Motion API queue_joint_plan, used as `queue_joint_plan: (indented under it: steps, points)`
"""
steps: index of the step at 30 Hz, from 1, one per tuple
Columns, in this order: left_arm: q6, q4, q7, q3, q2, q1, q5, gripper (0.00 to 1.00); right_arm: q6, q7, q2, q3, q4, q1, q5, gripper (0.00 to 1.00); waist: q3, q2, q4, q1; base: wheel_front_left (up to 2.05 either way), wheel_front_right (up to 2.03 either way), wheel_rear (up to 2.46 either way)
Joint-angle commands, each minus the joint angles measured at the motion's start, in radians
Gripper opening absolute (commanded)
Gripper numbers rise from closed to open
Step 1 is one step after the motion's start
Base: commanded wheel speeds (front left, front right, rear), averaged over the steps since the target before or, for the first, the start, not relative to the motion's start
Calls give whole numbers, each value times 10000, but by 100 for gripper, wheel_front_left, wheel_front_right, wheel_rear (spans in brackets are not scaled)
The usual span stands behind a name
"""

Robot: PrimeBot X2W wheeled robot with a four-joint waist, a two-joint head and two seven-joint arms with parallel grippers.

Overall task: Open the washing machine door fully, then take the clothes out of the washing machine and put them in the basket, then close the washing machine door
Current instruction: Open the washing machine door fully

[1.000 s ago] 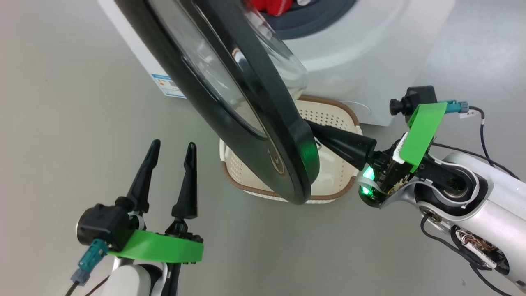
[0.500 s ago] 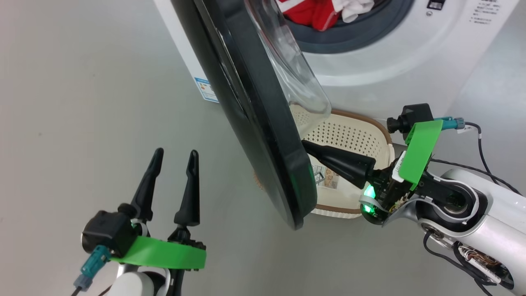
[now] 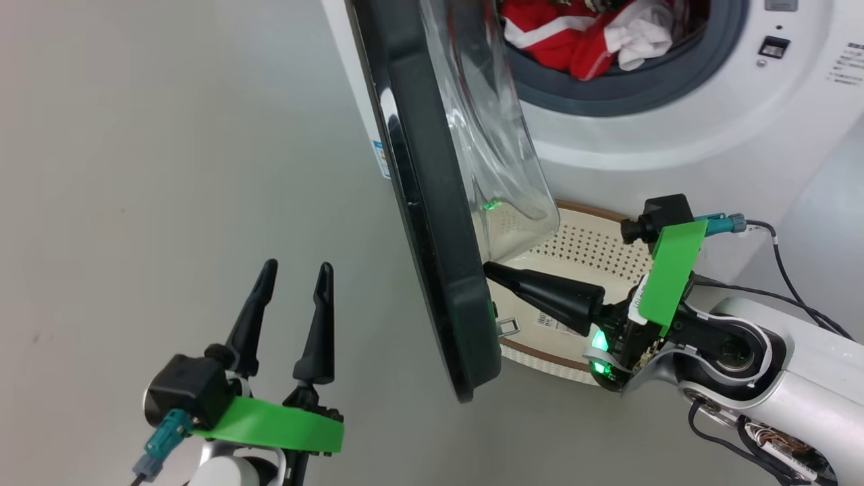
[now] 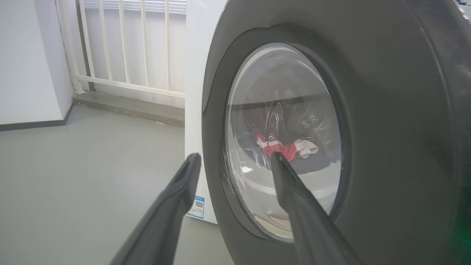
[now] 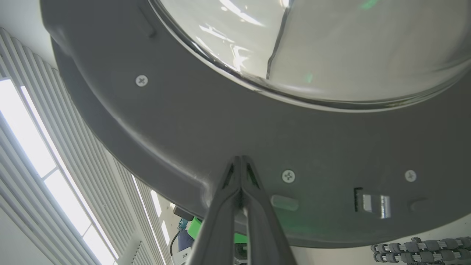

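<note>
The washing machine door (image 3: pixel 432 216) stands swung out and nearly edge-on in the head view, running from 12 o'clock down to the centre, its clear glass bowl (image 3: pixel 499 155) bulging toward the machine. Behind it at 1 o'clock, the washing machine (image 3: pixel 675 135) has its drum open. Inside lie the clothes (image 3: pixel 574 40), red with white stripes and a white piece, heaped against the grey gasket.

On the floor (image 3: pixel 169 169) at 4 o'clock, just in front of the machine, sits the basket (image 3: pixel 594 250). Its perforated bottom is bare, with a label sticker (image 3: pixel 553 322) too small to read. A small blue label (image 4: pixel 197 206) with a square code sits low on the machine's side. The print at the front panel's right edge is illegible.

The right claw (image 3: pixel 489 268) has its fingers pressed together, the tip at the door's inner face near the lower rim. The right wrist view adds that grey inner face with its screws (image 5: pixel 288 176) and a metal latch piece (image 5: pixel 371 204).

The left claw (image 3: pixel 298 265), at 7 o'clock, has its fingers spread apart and holds nothing, well clear of the door's outer side. Its wrist view shows the clothes through the glass and a white railing (image 4: pixel 128 44) behind.
</note>
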Motion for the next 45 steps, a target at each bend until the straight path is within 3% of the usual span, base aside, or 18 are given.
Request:
queue_joint_plan:
  steps: [1, 7, 20, 34, 35, 36, 37, 38, 41, 45]
  points:
    - [78, -185, -76, 268, 223, 80, -87, 100, 50, -11, 130, 46, -216, 255, -39, 0, -61, 0, 222, 0, 0, 0, 0]
    - [130, -73, -76, 229, 223, 42, -120, 100, 50, 53, 281, 272, -16, 133, -6, 0, -58, 0, 578, 0, 0, 0, 0]
    - [290, -310, -76, 475, 223, 345, -180, 100, 50, 554, 964, 568, 713, -340, 16, 0, 73, 0, 641, 0, 0, 0, 0]
    - [319, -225, -76, 440, 223, 452, -181, 100, 50, 656, 1176, 473, 1125, -213, -259, 0, -95, 0, 604, 0, 0, 0, 0]
    - [290, -182, -76, 415, 223, 455, -218, 100, 50, 594, 1171, 445, 1143, -191, -302, 9, -116, 0, 598, 0, 0, 0, 0]
    - [276, -140, -76, 400, 223, 451, -238, 100, 50, 541, 1157, 402, 1133, -169, -356, 40, -139, 0, 592, 0, 0, 0, 0]
    - [268, -103, -76, 392, 223, 444, -239, 100, 50, 484, 1125, 365, 1111, -145, -448, 87, -163, 0, 586, 0, 0, 0, 0]
    - [260, -69, -76, 385, 223, 437, -234, 100, 50, 409, 1089, 318, 1081, -111, -553, 100, -191, 0, 580, 0, 0, 0, 0]
    - [228, 23, -76, 378, 223, 434, -210, 100, 50, 92, 893, 283, 1049, -2, -1065, 100, -295, 0, 559, 0, 0, 0, 0]
    - [172, 172, -76, 381, 223, 470, -146, 100, 50, -1006, 570, 895, 1517, -30, -2757, 100, -477, 0, 524, 0, 0, 0, 0]
